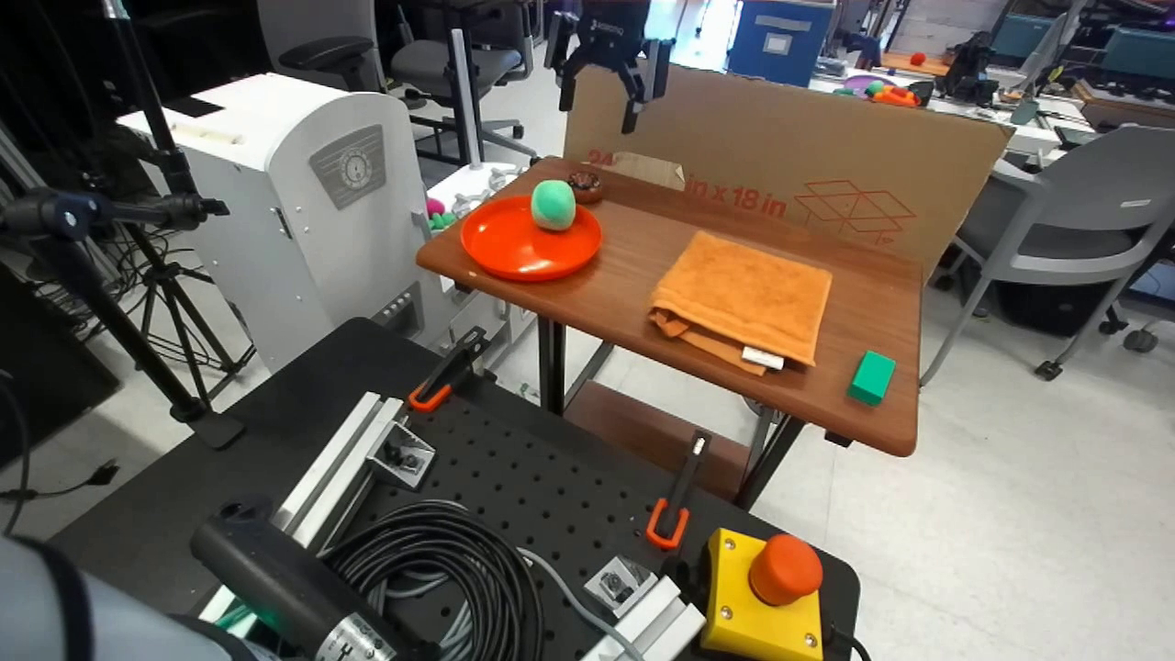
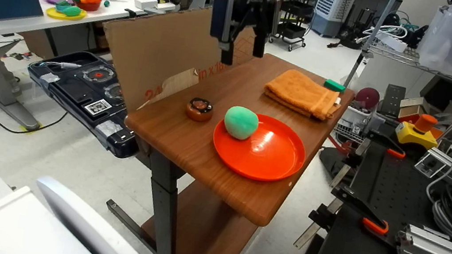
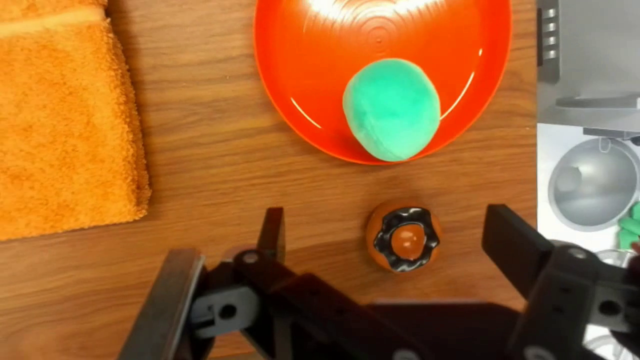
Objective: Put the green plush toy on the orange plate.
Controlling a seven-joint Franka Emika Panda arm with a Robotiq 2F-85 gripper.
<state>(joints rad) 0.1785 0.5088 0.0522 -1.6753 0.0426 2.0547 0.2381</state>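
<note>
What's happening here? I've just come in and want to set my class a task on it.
A robot seems to be putting a plush toy on the orange plate, and nothing is being handled right now. Its hand hangs open and empty above the table. The toy sits on the plate, close to the rim, so the job looks done. A donut lies near the plate; farther off are a folded towel and a green block.

in an exterior view, a gray rolling chair (image 1: 1111,195) stands at right on pale floor (image 1: 964,496), white brick wall (image 1: 950,23) far off.
</note>
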